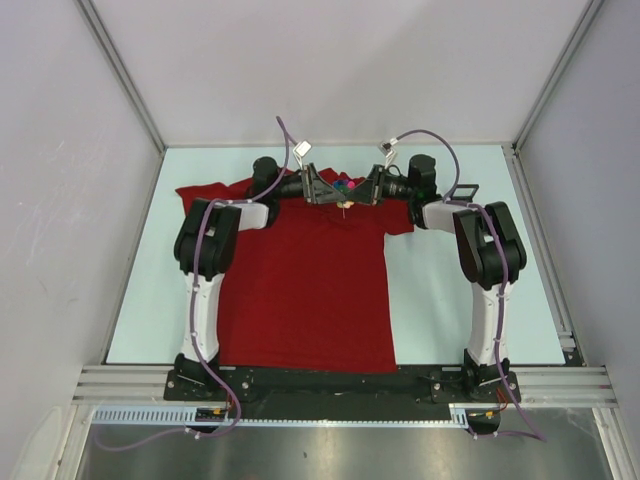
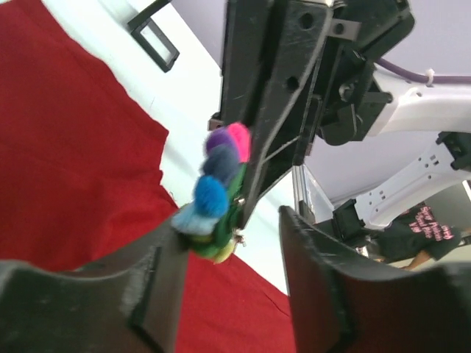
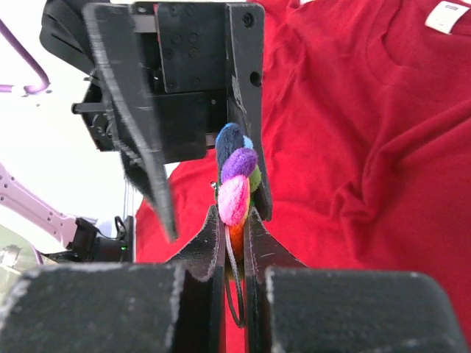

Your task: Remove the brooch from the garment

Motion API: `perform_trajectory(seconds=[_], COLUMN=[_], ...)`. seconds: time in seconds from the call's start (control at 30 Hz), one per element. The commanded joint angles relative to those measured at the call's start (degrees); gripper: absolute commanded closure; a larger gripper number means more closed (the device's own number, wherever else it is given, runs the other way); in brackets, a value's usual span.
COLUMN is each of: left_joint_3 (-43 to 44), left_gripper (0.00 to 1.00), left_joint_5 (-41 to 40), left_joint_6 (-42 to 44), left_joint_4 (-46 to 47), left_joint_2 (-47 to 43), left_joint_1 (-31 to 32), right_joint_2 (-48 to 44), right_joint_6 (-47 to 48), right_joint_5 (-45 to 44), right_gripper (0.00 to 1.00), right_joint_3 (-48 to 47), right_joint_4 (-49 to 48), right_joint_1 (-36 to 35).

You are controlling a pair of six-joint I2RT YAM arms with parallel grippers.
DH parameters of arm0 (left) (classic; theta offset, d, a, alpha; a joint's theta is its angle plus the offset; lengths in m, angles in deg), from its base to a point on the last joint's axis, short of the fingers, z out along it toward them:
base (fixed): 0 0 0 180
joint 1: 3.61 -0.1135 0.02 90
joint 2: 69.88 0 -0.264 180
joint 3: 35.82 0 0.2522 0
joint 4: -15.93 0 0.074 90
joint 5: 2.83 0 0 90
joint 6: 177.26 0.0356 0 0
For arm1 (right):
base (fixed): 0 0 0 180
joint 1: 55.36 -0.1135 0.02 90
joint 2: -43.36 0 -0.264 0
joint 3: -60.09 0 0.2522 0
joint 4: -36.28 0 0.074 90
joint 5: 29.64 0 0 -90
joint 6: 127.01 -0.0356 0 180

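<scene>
Right gripper (image 3: 234, 220): nearest the right wrist camera. Its two fingers are pressed almost together and clamped on the lower part of the brooch (image 3: 235, 180).
Left gripper (image 2: 232, 224): the fingers are spread wide and grip nothing. One finger (image 2: 158, 279) has its tip just beside the beads, and the other stands clear of them.
Where the brooch is: held up off the shirt (image 1: 300, 290), between the two grippers above the neck end. From the top camera it shows only as a small spot of colour.
Long axis: the row of beads runs in line with the right gripper's fingers. The pink end is toward the right wrist and the blue end away from it. In the left wrist view, pink is on top and yellow-green at the bottom.
In the way: the right gripper's fingers hide one face of the brooch from the left wrist camera. From the right wrist camera, one finger of the left gripper stands close behind the beads, and whether it touches them cannot be told.
Around: a small black frame (image 1: 463, 191) lies on the pale table (image 1: 440, 300), to the right of the shirt and apart from it. The white neck label (image 3: 447, 15) sits at the collar. A purple cable (image 1: 285, 140) loops above the left arm.
</scene>
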Motion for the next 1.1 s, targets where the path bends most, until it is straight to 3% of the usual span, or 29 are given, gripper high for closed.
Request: perform_trajectory(seconds=[0.0, 0.07, 0.17, 0.3, 0.47, 0.57, 0.8, 0.97, 1.07], left_joint_3=[-2.0, -3.2, -2.9, -3.6, -2.6, -1.1, -2.3, -2.5, -2.8], left_gripper=[0.38, 0.33, 0.32, 0.51, 0.64, 0.67, 0.75, 0.91, 1.0], left_joint_5=[-0.2, -0.1, 0.0, 0.1, 0.5, 0.4, 0.0, -0.7, -0.9], left_joint_6=[4.7, 1.4, 0.6, -3.5, -19.1, -25.7, -21.6, -21.2, -19.5], left_joint_4=[1.5, 7.1, 8.5, 14.7, 33.6, 40.0, 36.1, 34.9, 32.9], left_joint_2=[-6.0, -6.0, -5.4, -4.8, -0.3, 1.9, 0.1, -0.1, -0.8], left_joint_1=[-0.4, -0.8, -0.9, -1.6, -2.5, -2.7, -2.6, -2.3, -2.2], right_joint_2=[0.9, 1.1, 1.4, 1.6, 2.3, 2.3, 2.2, 1.5, 1.4], right_joint_6=[-5.0, -6.2, -8.7, -9.6, -12.3, -12.3, -11.7, -9.9, -10.2], right_joint_5=[0.7, 1.4, 2.3, 2.2, 2.8, 2.6, 2.3, 1.3, 0.4], right_gripper=[1.0, 1.0, 1.0, 1.0, 1.0, 1.0, 1.0, 0.99, 0.91], right_joint_3=[-1.0, -0.9, -0.6, -0.2, -0.1, 0.0, 0.0, 0.0, 0.0], right_joint_4=[-5.3, -6.5, -9.6, -11.1, -14.1, -14.1, -13.6, -11.7, -11.1], right_joint_1=[-0.7, -0.6, -0.6, -0.2, 0.0, 0.0, -0.1, -0.6, -0.4])
